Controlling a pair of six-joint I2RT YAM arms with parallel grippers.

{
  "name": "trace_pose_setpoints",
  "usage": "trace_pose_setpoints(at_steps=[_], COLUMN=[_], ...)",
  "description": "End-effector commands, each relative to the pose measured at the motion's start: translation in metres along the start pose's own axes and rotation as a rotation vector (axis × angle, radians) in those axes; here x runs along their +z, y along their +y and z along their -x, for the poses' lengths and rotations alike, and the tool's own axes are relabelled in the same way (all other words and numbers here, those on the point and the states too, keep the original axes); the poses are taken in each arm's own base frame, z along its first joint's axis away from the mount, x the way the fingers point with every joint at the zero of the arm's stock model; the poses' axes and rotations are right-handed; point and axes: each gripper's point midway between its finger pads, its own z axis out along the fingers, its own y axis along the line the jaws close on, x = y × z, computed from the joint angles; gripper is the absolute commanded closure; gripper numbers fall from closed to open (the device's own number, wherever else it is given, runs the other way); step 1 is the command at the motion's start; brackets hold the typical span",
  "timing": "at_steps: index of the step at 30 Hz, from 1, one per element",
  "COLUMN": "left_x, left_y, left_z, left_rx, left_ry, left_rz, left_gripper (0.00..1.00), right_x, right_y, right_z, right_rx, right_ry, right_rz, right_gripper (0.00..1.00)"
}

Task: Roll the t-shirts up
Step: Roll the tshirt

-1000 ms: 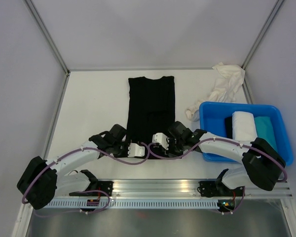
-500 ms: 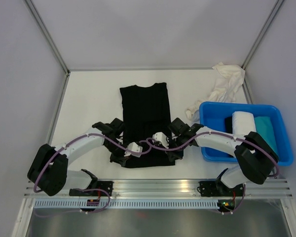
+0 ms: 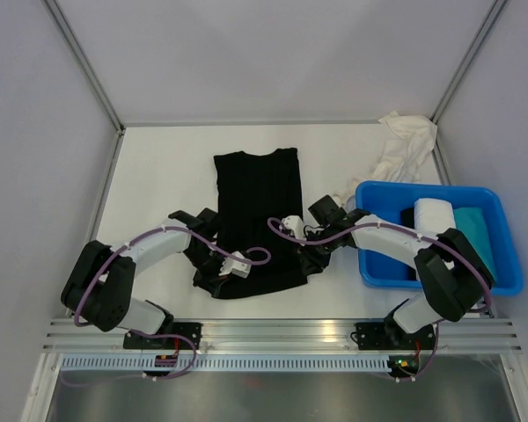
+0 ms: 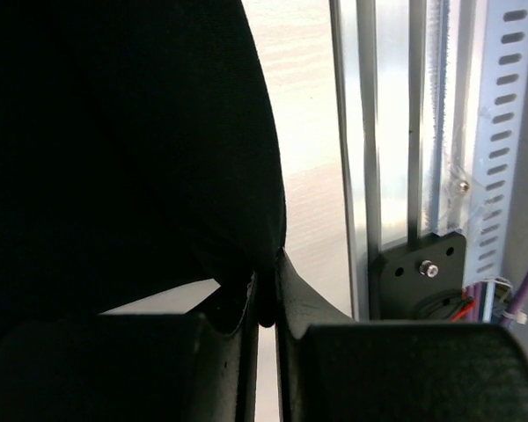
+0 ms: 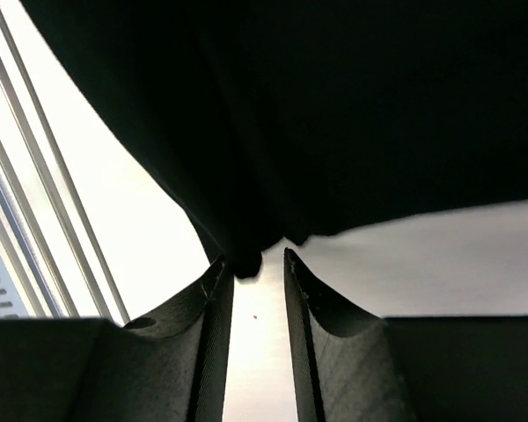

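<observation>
A black t-shirt (image 3: 255, 198) lies flat in the middle of the table, collar end away from me. My left gripper (image 3: 209, 280) is at the shirt's near left corner. In the left wrist view it (image 4: 266, 268) is shut on the black hem (image 4: 266, 303), with only a narrow slit between the fingers. My right gripper (image 3: 312, 264) is at the near right corner. Its wrist view shows it (image 5: 255, 259) open, the hem edge (image 5: 246, 262) resting against the left fingertip and not pinched. A crumpled cream-white t-shirt (image 3: 403, 149) lies at the back right.
A blue tub (image 3: 370, 189) stands on the right, holding a rolled white t-shirt (image 3: 436, 220), a teal one (image 3: 473, 230) and a dark one (image 3: 407, 224). The metal rail (image 3: 282, 334) runs along the near edge, close in front of the shirt's hem. Grey walls enclose the table.
The black t-shirt was dragged nearer and slightly left. Both grippers then settled at its near corners. The right jaws have opened and released the hem.
</observation>
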Motion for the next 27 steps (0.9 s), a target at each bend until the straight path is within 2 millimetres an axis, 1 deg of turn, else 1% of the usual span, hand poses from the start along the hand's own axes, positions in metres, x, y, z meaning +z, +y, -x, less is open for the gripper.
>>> trace_pose_setpoints(at_steps=[1,2,4,5,8,10,12,15,16,17,18,20,21,22,23,24,25,27], left_x=[-0.008,-0.01,-0.011,-0.011,-0.011,-0.01,-0.01,-0.008,-0.005,-0.004,-0.003,-0.003,-0.002,-0.003,-0.004,-0.004,-0.005,-0.005], left_y=[-0.014,-0.012,-0.009,-0.007,-0.005,-0.002,0.0,-0.001,-0.004,-0.002,-0.002,-0.003,-0.001,0.001,0.005,0.006,0.009,0.01], left_z=[0.002,0.006,0.014,0.017,0.027,0.027,0.023,0.017,0.01,0.009,0.007,0.001,-0.001,-0.002,-0.003,-0.005,-0.006,-0.009], left_rx=[-0.021,-0.04,-0.097,-0.112,-0.144,-0.16,-0.17,-0.175,-0.175,-0.17,-0.172,-0.176,-0.177,-0.169,-0.172,-0.177,-0.174,-0.162], left_ry=[-0.003,-0.011,-0.039,-0.049,-0.088,-0.091,-0.083,-0.095,-0.079,-0.076,-0.069,-0.06,-0.057,-0.056,-0.06,-0.057,-0.058,-0.051], left_rz=[-0.07,-0.068,-0.083,-0.086,-0.104,-0.092,-0.081,-0.064,-0.066,-0.054,-0.055,-0.055,-0.054,-0.051,-0.04,-0.041,-0.036,-0.037], left_gripper=[0.89,0.89,0.89,0.89,0.89,0.88,0.89,0.89,0.89,0.89,0.89,0.89,0.89,0.89,0.89,0.89,0.89,0.89], right_x=[-0.032,-0.038,-0.05,-0.054,-0.059,-0.062,-0.064,-0.064,-0.06,-0.058,-0.055,-0.046,-0.044,-0.038,-0.037,-0.041,-0.036,-0.034], right_y=[-0.009,-0.013,-0.011,-0.011,-0.001,0.003,0.006,0.019,0.021,0.021,0.023,0.021,0.024,0.025,0.023,0.025,0.024,0.026], right_z=[0.043,0.047,0.054,0.054,0.062,0.064,0.063,0.065,0.063,0.062,0.06,0.051,0.049,0.041,0.037,0.038,0.03,0.024], right_rx=[0.027,0.038,0.078,0.092,0.108,0.124,0.154,0.188,0.208,0.222,0.322,0.405,0.453,0.462,0.474,0.475,0.479,0.471], right_ry=[-0.161,-0.181,-0.219,-0.225,-0.291,-0.319,-0.327,-0.359,-0.376,-0.382,-0.383,-0.366,-0.371,-0.376,-0.389,-0.424,-0.432,-0.453], right_rz=[-0.09,-0.115,-0.158,-0.173,-0.15,-0.148,-0.141,-0.088,-0.074,-0.068,-0.06,-0.06,-0.051,-0.048,-0.064,-0.073,-0.081,-0.091], right_gripper=[0.65,0.65,0.63,0.63,0.64,0.64,0.64,0.6,0.58,0.57,0.57,0.57,0.53,0.53,0.52,0.5,0.48,0.46])
